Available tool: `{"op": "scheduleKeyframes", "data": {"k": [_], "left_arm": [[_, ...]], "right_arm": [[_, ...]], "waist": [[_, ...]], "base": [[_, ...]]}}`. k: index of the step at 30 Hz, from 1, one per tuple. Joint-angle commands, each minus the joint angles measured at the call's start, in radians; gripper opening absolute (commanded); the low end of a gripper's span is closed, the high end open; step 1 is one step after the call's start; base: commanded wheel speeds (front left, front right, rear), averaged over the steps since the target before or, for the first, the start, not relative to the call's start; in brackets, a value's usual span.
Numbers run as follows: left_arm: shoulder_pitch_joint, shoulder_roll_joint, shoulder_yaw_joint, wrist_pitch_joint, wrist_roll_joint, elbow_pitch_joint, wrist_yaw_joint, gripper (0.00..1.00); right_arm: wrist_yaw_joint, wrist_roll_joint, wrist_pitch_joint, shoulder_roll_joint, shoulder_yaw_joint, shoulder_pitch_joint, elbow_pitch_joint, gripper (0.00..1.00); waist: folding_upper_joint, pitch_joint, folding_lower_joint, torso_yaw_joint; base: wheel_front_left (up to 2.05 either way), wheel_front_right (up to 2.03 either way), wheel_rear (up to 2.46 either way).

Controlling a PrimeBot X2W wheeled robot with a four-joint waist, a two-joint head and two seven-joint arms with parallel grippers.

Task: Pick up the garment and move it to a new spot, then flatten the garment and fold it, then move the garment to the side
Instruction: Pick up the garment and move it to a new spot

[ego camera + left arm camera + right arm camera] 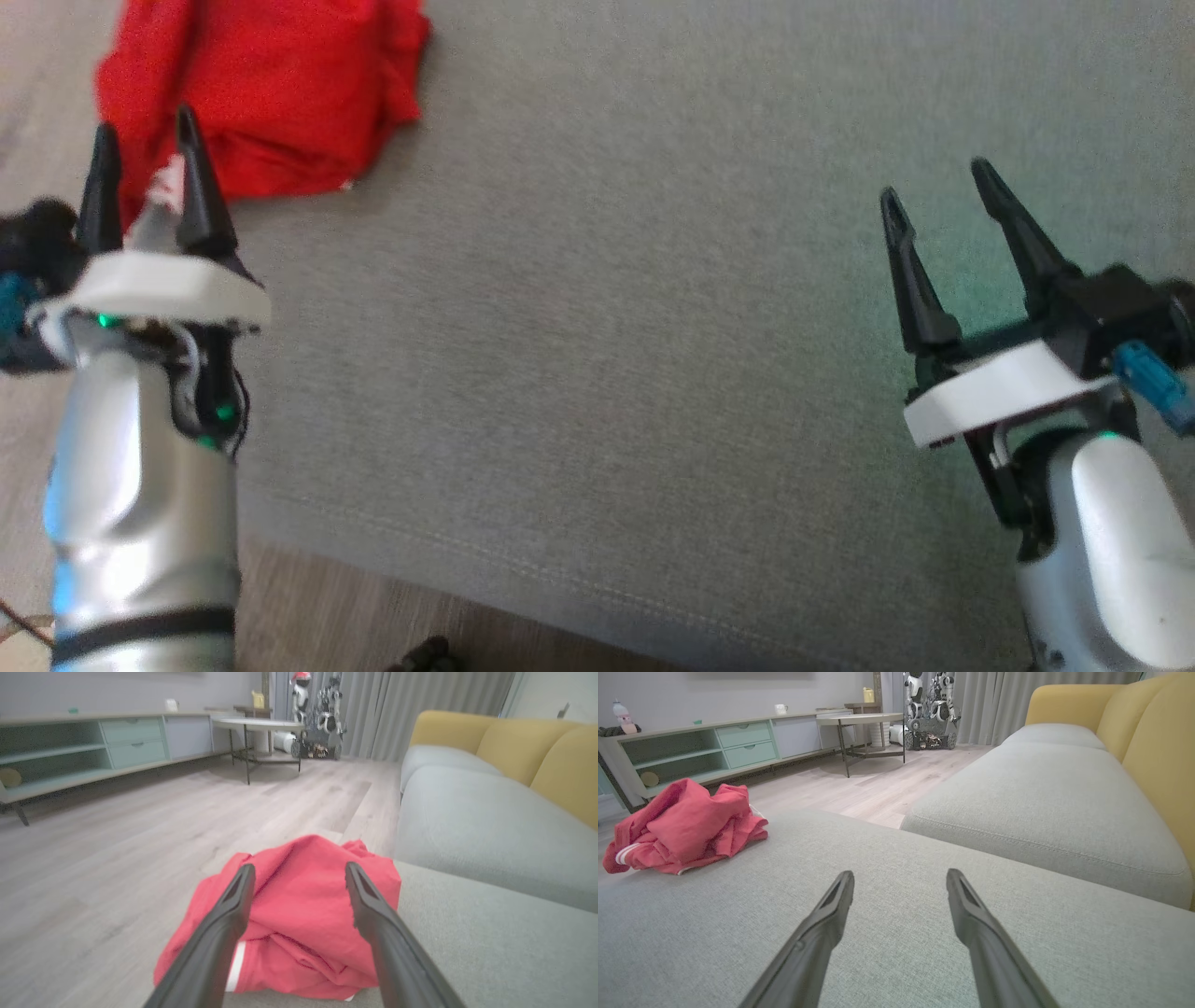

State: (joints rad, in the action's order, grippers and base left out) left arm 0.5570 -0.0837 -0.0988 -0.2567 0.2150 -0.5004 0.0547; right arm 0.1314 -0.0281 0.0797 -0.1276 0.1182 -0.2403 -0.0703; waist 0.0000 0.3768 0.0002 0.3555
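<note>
Currently the red garment (271, 84) lies bunched in loose folds at the far left corner of the grey sofa cushion (607, 327), reaching that cushion's left edge. A white stripe shows on one fold in the right wrist view. The left gripper (145, 126) stands just at the garment's near side, its two dark fingers spread wide with nothing between them. In the left wrist view the fingertips (247, 872) frame the crumpled cloth, and whether they touch it I cannot tell.

The right gripper (935, 182) hangs over the bare right part of the same cushion, well apart from the garment, jaws likewise wide apart and empty. Its wrist view shows the fingers (831, 914) above plain grey fabric, with the garment (686, 826) off near the far left corner.

Beyond the near edge of the cushion runs the pale wooden floor (327, 597). A second grey seat with yellow back cushions (1157, 742) sits further off, and a long sideboard (714, 746), a round table (864, 718) and another robot (931, 709) stand against the far wall.
</note>
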Motion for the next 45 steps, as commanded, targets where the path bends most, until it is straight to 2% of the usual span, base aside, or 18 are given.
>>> {"op": "scheduleKeyframes", "data": {"k": [1, 9, 13, 14, 15, 16, 17, 20, 28, 36, 40, 44, 45], "left_arm": [[0.024, -0.044, -0.035, -0.005, 0.000, 0.013, 0.003, 1.00], [0.236, -0.144, -0.054, -0.005, 0.014, -0.392, 0.045, 1.00], [0.308, -0.176, -0.045, 0.010, 0.024, -0.553, 0.057, 1.00], [0.323, -0.183, -0.047, 0.012, 0.029, -0.582, 0.058, 0.84], [0.337, -0.189, -0.046, 0.010, 0.030, -0.600, 0.059, 0.43], [0.349, -0.196, -0.041, 0.006, 0.029, -0.608, 0.061, 0.13], [0.357, -0.200, -0.040, 0.003, 0.030, -0.612, 0.063, 0.00], [0.368, -0.219, -0.025, -0.004, 0.016, -0.579, 0.067, 0.00], [0.271, -0.242, -0.082, -0.005, -0.029, -0.222, 0.052, 0.00], [0.100, -0.212, -0.095, -0.005, -0.083, 0.091, 0.048, 0.00], [-0.034, -0.198, -0.095, -0.005, -0.094, 0.220, 0.044, 0.00], [-0.199, -0.168, -0.096, 0.042, -0.096, 0.384, 0.026, 0.00], [-0.199, -0.168, -0.096, 0.042, -0.096, 0.384, 0.026, 0.00]], "right_arm": [[-0.001, 0.005, 0.003, -0.002, 0.027, -0.020, -0.042, 1.00], [-0.001, -0.002, 0.008, -0.019, 0.070, -0.068, -0.049, 1.00], [-0.001, -0.003, 0.000, -0.015, 0.063, -0.070, -0.044, 1.00], [-0.001, -0.003, -0.002, -0.014, 0.061, -0.070, -0.042, 1.00], [-0.001, -0.004, -0.004, -0.012, 0.059, -0.070, -0.040, 1.00], [-0.001, -0.003, -0.006, -0.011, 0.057, -0.070, -0.038, 1.00], [-0.001, -0.003, -0.009, -0.009, 0.055, -0.069, -0.035, 1.00], [-0.001, -0.010, -0.022, -0.003, 0.053, -0.069, -0.026, 1.00], [-0.001, -0.023, -0.057, 0.017, 0.037, -0.062, 0.014, 1.00], [-0.001, -0.042, -0.095, 0.048, -0.006, -0.006, 0.049, 1.00], [-0.001, -0.055, -0.111, 0.062, -0.021, 0.042, 0.062, 1.00], [-0.001, -0.069, -0.122, 0.071, -0.038, 0.090, 0.059, 1.00], [-0.001, -0.069, -0.122, 0.071, -0.038, 0.090, 0.059, 1.00]], "waist": [[0.0000, 0.083, -0.0002, -0.054], [0.0000, 0.157, -0.0002, -0.121], [0.0000, 0.169, -0.0002, -0.134], [0.0000, 0.170, -0.0002, -0.135], [0.0000, 0.171, -0.0002, -0.135], [0.0000, 0.170, -0.0002, -0.135], [0.0000, 0.167, -0.0002, -0.133], [0.0000, 0.150, -0.0002, -0.125], [0.0000, 0.053, -0.0002, -0.101], [0.0000, -0.089, -0.0002, -0.103], [0.0000, -0.170, -0.0002, -0.128], [0.0000, -0.225, -0.0002, -0.154], [0.0000, -0.225, -0.0002, -0.154]], "base": [[0.00, 0.00, 0.00], [0.00, 0.00, 0.00], [0.00, 0.00, 0.00], [0.00, 0.00, 0.00], [0.00, 0.00, 0.00], [0.00, 0.00, 0.00], [0.00, 0.00, 0.00], [0.00, 0.00, 0.00], [0.00, 0.00, 0.00], [0.00, 0.00, 0.00], [0.00, 0.00, 0.00], [0.00, 0.00, 0.00], [0.00, 0.00, 0.00]]}}
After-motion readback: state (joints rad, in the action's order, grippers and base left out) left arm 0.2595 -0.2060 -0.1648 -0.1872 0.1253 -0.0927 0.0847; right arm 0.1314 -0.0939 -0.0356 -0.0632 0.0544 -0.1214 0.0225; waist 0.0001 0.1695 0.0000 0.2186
